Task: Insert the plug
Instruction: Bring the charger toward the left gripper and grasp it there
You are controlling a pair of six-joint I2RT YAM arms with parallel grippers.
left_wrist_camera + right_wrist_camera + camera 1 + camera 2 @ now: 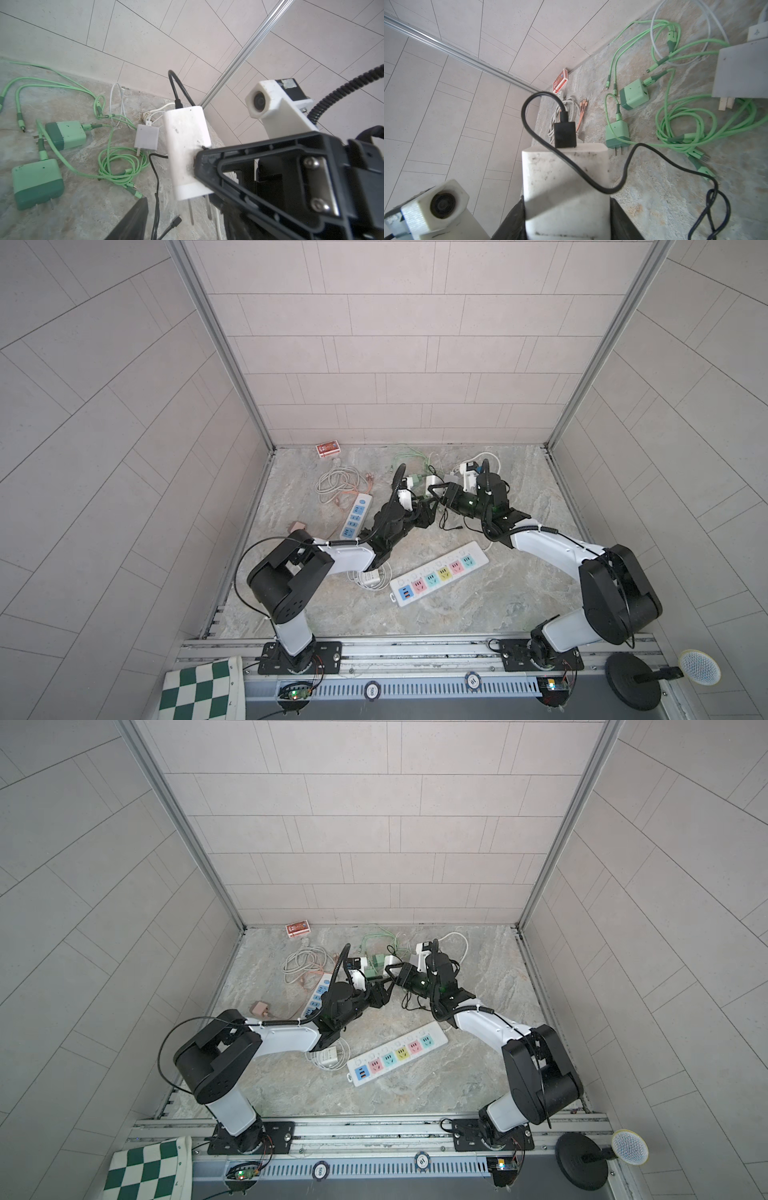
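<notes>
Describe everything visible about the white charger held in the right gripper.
The white charger is a rounded rectangular block, plastic by its look, scuffed with dark specks. Two flat metal prongs stick out of its lower end, bare, pointing down toward the stone table. A black cable is plugged into its top end. The right gripper clamps its sides, holding it upright, seemingly off the table.

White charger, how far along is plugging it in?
Done: the right claw grips the white charger, prongs bare. In hand: the left claw sits open beside it. Left: carrying it to the coloured power strip, whose sockets are all empty.
</notes>
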